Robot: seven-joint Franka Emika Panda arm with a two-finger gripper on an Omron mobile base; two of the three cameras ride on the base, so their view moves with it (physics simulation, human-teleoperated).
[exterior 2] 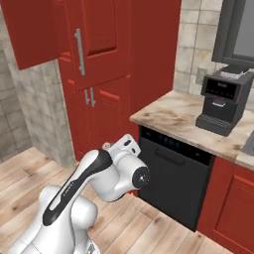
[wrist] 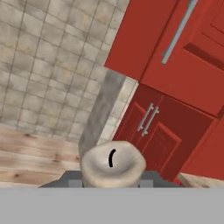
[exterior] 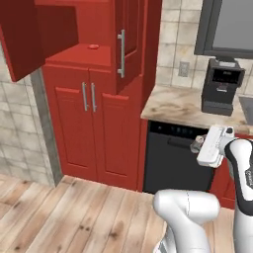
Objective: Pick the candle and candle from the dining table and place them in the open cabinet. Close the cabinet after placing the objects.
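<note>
The gripper point(wrist: 112, 177) is clamped on a tan candle point(wrist: 113, 165); up ahead, the open cabinet point(exterior: 74, 54) shelf holds a small red item point(exterior: 93, 47).

No readable text, label or number shows anywhere.

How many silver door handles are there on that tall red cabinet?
3. One long bar is on the open upper door; two shorter ones sit side by side on the lower doors. The other upper door's handle may be hidden.

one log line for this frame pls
stage: carrying to cabinet | gripper: shut on candle | upper doors: open | shelf: small red item | second candle: unseen
</note>
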